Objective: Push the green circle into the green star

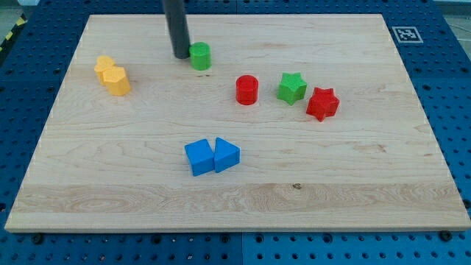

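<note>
The green circle (199, 56) stands near the view's top, left of centre, on the wooden board (353, 184). My tip (181, 54) is right against its left side. The green star (292, 87) lies well to the right and a little lower, between the red circle (247, 90) on its left and the red star (322, 103) on its right.
Two yellow blocks (112, 75) sit together at the view's left. A blue cube (199, 157) and a blue triangular block (227, 154) touch each other below centre. A marker tag (405, 34) is at the board's top right corner.
</note>
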{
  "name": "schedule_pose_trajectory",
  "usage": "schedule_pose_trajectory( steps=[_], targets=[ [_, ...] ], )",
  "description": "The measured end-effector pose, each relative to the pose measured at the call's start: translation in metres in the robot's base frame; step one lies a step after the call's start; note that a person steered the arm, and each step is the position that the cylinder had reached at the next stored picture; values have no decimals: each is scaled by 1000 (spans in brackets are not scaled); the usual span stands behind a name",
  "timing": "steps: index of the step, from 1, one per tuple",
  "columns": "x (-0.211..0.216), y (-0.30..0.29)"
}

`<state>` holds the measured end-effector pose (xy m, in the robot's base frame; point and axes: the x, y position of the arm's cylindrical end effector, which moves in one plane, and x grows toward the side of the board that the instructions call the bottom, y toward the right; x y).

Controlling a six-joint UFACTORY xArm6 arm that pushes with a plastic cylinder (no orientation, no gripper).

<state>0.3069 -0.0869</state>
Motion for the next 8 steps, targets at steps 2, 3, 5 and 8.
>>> schedule_pose_trajectory(
  steps=[2, 3, 5, 8],
  targets=[
    [16, 48],
    [33, 55],
    [38, 112],
    [38, 90]
  ],
)
